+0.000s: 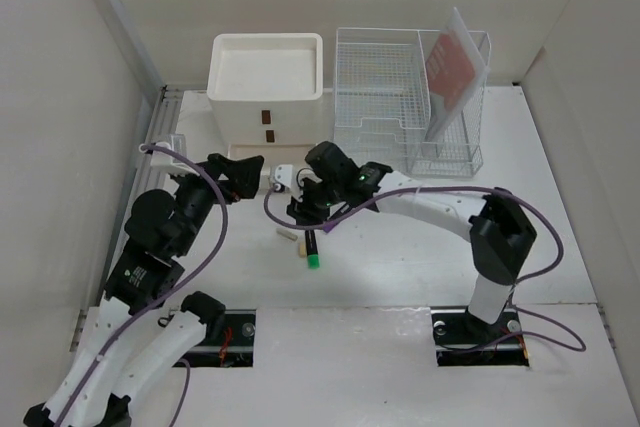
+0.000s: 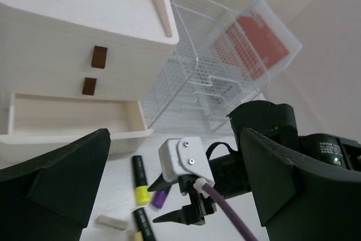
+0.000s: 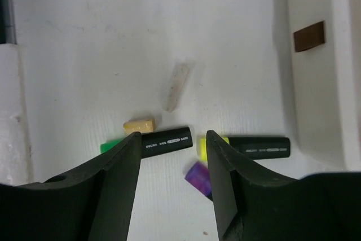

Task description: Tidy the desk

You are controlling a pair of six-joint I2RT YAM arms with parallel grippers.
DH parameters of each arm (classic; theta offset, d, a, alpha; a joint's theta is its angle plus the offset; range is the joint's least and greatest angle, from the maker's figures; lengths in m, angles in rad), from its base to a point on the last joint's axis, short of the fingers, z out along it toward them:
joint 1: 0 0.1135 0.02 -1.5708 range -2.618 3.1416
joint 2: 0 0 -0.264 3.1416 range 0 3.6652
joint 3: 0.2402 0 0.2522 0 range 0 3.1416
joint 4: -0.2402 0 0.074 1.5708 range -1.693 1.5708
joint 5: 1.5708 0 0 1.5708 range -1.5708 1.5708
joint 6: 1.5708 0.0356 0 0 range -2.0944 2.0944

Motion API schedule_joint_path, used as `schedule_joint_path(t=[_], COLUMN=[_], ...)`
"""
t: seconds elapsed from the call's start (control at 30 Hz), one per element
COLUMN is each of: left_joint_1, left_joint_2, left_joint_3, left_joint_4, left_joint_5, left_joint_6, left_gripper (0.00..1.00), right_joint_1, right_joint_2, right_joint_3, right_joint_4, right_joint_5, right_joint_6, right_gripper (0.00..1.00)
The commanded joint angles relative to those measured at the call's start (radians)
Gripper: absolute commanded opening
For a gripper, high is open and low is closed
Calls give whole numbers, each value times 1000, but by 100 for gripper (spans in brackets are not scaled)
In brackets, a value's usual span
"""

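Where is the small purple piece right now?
Right wrist view: the purple piece lies on the desk between the fingers, close beside the yellow-capped marker and the green-capped marker.

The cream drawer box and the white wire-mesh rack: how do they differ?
The cream drawer box has solid walls; the white wire-mesh rack is see-through. The box's bottom drawer stands pulled out; the rack holds a red card in a clear sleeve, leaning. Both stand side by side at the far edge of the white desk.

The desk (image 1: 380, 272) is white, the drawer box (image 1: 266, 67) cream with brown handles (image 2: 99, 57), the mesh rack (image 1: 380, 87) white, its card (image 1: 447, 72) red, the markers (image 3: 259, 147) black.
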Motion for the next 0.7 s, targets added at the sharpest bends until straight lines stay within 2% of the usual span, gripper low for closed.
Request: schedule_joint_path(t=[0.0,0.03,0.17,0.4,0.57,0.6,0.67], left_joint_1=[-6,-6,-6,4,4,4,4], left_joint_2=[15,1,-83,-290,-353,-353,-353], left_joint_3=[55,46,-51,-139,-152,-162,-162], left_joint_4=[-169,-169,-112,-45,-34,-34,-34], left_joint_5=[17,-39,-99,-67,-99,-99,-99], left_joint_6=[210,229,280,292,292,292,292], left_gripper=[100,100,100,100,100,100,100], right_joint_1=[29,58,91,91,102,102,102], right_joint_2=[36,59,123,249,289,289,299], right_joint_3=[64,55,46,156,177,188,188], right_joint_4=[-7,15,50,39,53,53,53], right_joint_5=[115,153,221,242,310,310,310], right_joint_6=[57,78,149,197,206,206,206], right_gripper=[55,55,55,59,62,67,69])
